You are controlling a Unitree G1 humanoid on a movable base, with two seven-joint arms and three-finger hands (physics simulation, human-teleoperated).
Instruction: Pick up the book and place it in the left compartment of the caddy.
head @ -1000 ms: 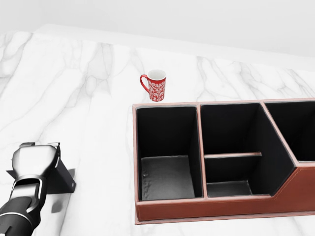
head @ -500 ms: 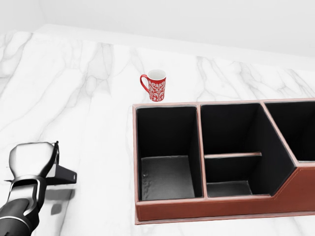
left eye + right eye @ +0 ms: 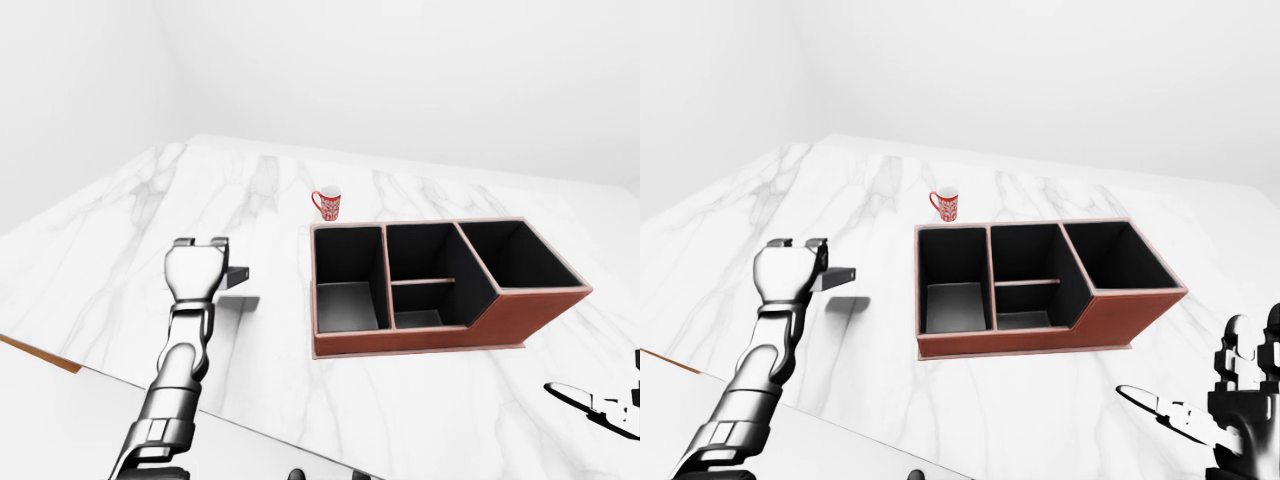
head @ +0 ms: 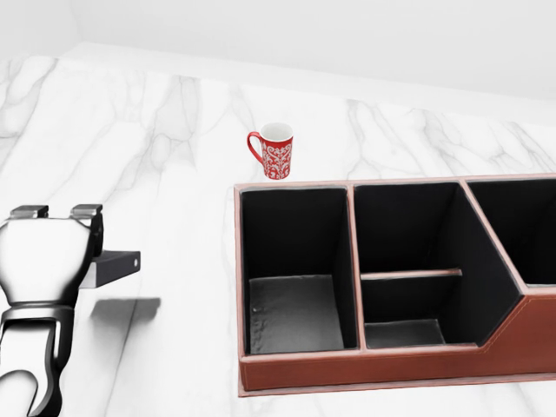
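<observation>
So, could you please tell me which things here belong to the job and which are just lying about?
Job:
book, held off the counter in the left hand
caddy, its left compartment empty

Lying about:
red mug, above the caddy in the head view
right hand, idle

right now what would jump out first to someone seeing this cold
The brown caddy with black compartments fills the head view's lower right, the left and lower middle ones showing bare bottoms. At the left edge, the left hand holds a dark book lifted above its shadow on the marble table. A red patterned mug stands above the caddy.
</observation>
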